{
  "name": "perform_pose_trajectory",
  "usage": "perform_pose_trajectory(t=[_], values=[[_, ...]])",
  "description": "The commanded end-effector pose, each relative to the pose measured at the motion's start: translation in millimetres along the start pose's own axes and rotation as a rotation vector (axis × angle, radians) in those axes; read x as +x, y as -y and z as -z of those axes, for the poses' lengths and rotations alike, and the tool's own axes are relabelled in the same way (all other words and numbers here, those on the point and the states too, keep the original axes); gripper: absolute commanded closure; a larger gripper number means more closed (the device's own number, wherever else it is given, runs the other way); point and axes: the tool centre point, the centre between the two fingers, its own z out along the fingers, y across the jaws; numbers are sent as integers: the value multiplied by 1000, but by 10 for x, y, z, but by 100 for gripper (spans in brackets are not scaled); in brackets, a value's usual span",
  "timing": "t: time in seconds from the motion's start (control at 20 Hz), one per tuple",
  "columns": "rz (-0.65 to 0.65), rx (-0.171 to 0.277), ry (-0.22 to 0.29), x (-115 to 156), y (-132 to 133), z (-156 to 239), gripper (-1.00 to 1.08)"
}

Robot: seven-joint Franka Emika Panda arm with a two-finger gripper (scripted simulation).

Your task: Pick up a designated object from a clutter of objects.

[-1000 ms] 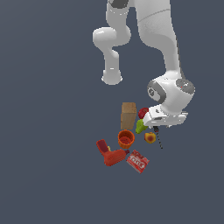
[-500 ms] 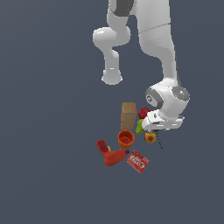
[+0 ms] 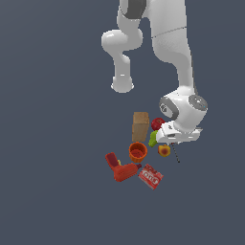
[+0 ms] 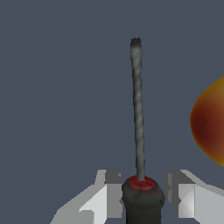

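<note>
Slim screwdriver (image 4: pixel 139 131) with a thin black metal shaft and black-and-red handle, lying at the edge of the clutter.
Its handle sits between the gripper (image 4: pixel 144 197) fingers; the shaft points away across the grey surface (image 3: pixel 57 143), near the orange-red peach (image 3: pixel 164 150).

In the exterior view the arm's hand covers the screwdriver (image 3: pixel 176 155) handle, so only its thin shaft shows, and it hides part of the pear (image 3: pixel 153 139) and apple (image 3: pixel 157 123). The wrist view's edge cuts off the handle, both fingers (image 4: pixel 106 199) and most of the peach (image 4: pixel 210 122). Whether the fingers touch the handle cannot be told.
</note>
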Motion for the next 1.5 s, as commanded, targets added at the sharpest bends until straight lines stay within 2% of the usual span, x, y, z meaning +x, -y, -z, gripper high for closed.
perform_pose_trajectory(t=[0.0,0.35,0.7,1.0,1.45], values=[[-2,-6,18,-65,-32,-86,108],[0,0,0,3,-37,35,108],[0,-1,1,18,-269,260,108],[0,-1,2,45,-652,638,108],[0,0,7,111,-1451,1434,108]])
